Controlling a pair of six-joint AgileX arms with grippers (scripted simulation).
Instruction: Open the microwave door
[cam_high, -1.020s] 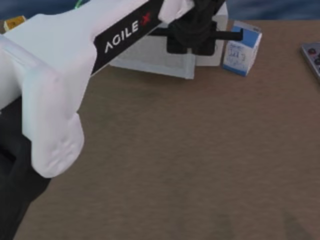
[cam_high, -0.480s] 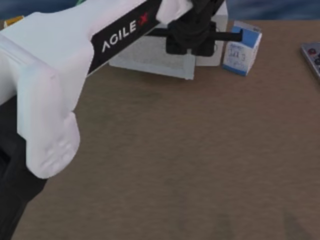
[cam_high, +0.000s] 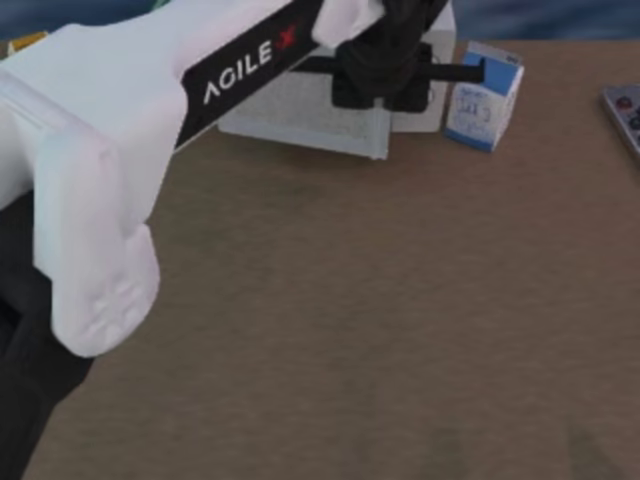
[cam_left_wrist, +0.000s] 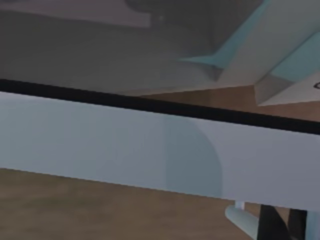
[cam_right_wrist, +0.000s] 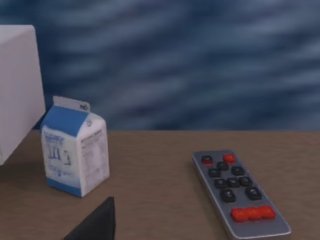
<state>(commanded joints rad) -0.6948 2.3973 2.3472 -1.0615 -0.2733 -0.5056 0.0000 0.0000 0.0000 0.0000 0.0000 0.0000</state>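
The white microwave stands at the table's far edge, and its side wall shows in the right wrist view. The microwave door, with a grey mesh window, is swung out at an angle from the front. My left gripper hangs over the door's free handle edge and is shut on it. In the left wrist view the door's edge fills the picture as a pale band, with a dark finger beside it. My right gripper shows only as one dark fingertip, low over the table to the right.
A blue-and-white milk carton stands just right of the microwave, also seen as the carton in the right wrist view. A grey remote with red and black buttons lies at the right edge. The brown table stretches toward the front.
My left arm has shifted slightly to the left and toward the front, and the door has swung out a little with it. Over the last half second almost nothing moved.
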